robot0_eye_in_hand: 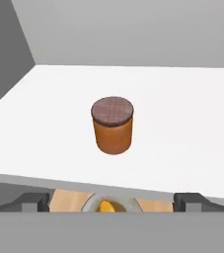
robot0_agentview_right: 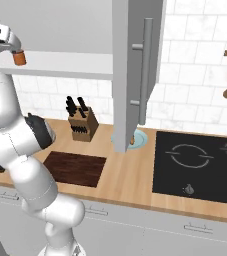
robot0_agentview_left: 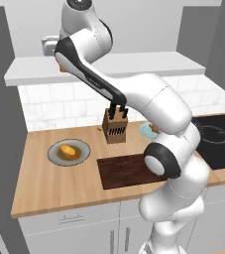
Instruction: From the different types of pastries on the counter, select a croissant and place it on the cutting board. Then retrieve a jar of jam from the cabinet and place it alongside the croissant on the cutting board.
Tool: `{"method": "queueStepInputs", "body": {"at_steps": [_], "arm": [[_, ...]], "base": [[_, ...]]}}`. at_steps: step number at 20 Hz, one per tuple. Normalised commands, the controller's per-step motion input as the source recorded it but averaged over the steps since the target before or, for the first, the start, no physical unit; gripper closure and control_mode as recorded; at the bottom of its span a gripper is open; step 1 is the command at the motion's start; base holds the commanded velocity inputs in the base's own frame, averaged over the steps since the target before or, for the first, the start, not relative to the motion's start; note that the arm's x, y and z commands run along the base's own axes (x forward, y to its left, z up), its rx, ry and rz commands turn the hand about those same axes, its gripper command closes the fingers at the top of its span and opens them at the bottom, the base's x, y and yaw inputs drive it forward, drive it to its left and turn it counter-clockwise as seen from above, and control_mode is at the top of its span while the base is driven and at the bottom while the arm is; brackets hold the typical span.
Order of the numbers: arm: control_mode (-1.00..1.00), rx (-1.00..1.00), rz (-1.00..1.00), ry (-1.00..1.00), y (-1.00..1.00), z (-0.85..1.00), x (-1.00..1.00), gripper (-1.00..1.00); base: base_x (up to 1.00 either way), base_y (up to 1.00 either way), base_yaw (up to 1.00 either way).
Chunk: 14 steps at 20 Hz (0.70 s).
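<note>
The claw (robot0_eye_in_hand: pixel 111 200) faces the jar (robot0_eye_in_hand: pixel 112 125) on the white shelf (robot0_eye_in_hand: pixel 182 123), its two dark tips spread wide at the bottom of the hand view with nothing between them. The jar stands upright, straight ahead of the claw and centred between the tips, set back from the shelf's front edge, so the gap is along the claw's own line of approach rather than to either side. Its long axis is vertical, brown lid up, and the tips sit level either side of it, which suits a grasp across the round body.

From the right base view the jar (robot0_agentview_right: pixel 19 58) shows near the left end of the shelf, just beside the raised hand. Below on the counter (robot0_agentview_left: pixel 44 183) the board (robot0_agentview_left: pixel 124 171) lies bare; a bun (robot0_agentview_left: pixel 67 150) rests on a grey plate (robot0_agentview_left: pixel 54 154) to its left, and a knife block (robot0_agentview_left: pixel 115 128) stands behind it. A pastry (robot0_agentview_left: pixel 154 129) sits on a second plate (robot0_agentview_left: pixel 144 130) past the block, mostly hidden by the arm, so the croissant step looks not yet done.
</note>
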Motion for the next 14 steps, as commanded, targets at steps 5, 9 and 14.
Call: {"method": "queueStepInputs", "body": {"at_steps": [5,9,14], "arm": [[-1.00,0.04,0.02,-0.09,-0.14,-0.44,0.26,-1.00],[-1.00,0.00,0.05,-0.10,-0.09,-0.22,0.49,-1.00],[-1.00,0.00,0.00,-0.02,0.00,0.04,0.42,-1.00]], "base": [[0.00,0.00,0.00],[0.00,0.00,0.00],[0.00,0.00,0.00]]}}
